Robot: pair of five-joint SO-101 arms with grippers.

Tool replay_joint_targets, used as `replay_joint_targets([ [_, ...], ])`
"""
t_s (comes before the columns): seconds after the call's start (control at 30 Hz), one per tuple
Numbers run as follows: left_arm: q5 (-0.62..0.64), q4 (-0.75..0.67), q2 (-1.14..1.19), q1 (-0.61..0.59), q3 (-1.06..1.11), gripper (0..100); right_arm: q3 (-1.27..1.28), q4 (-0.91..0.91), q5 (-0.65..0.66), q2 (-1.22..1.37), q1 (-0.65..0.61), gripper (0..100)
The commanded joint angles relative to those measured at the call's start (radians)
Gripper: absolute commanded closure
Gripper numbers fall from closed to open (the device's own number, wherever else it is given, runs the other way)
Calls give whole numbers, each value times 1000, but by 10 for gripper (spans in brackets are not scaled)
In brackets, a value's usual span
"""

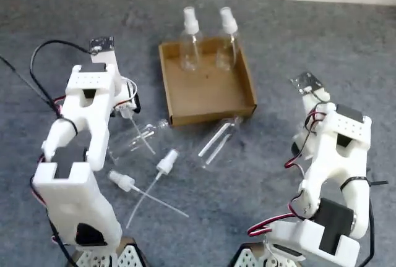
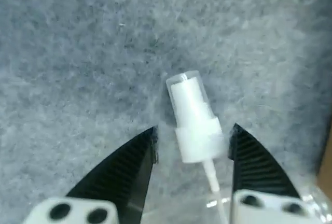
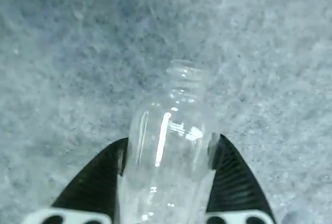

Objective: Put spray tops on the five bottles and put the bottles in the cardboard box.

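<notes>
Left pincer (image 2: 193, 130): released, jaws straddling a spray top (image 2: 193, 125), small gaps both sides.
Right pincer (image 3: 168, 149): clenched on a clear bottle (image 3: 167, 130), right of the cardboard box (image 1: 210, 116).
Box: two capped bottles (image 1: 190, 47) at far edge, near floor open.

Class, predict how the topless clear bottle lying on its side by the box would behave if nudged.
The bottle looks round-sided and lies flat on the carpet, so it would probably roll rather than slide. Clear, thin-looking and seemingly empty, it is likely light for its size. Its smooth wall might slip in a hard grip.
</notes>
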Motion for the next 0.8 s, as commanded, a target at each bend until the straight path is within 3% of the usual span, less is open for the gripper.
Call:
replay_joint_targets([
  [0.0, 9, -11, 48, 15, -107, 874, -50, -10, 12, -8, 15, 957],
  [0.1, -57, -11, 61, -5, -150, 957, -50, -10, 12, -8, 15, 957],
  [0.23, -149, 5, 61, -28, -262, 982, -50, -10, 12, -8, 15, 957],
  [0.33, -299, 106, 68, -35, -410, 983, -50, -10, 15, -8, 15, 957],
  [0.47, -614, 285, 73, -19, -549, 983, -50, -10, 17, -8, 15, 957],
  [0.63, -726, 310, 96, -18, -437, 982, -48, -10, 12, -8, 15, 956],
  [0.77, -727, 173, 105, -15, -295, 978, -10, -10, 12, -8, 13, 954],
])
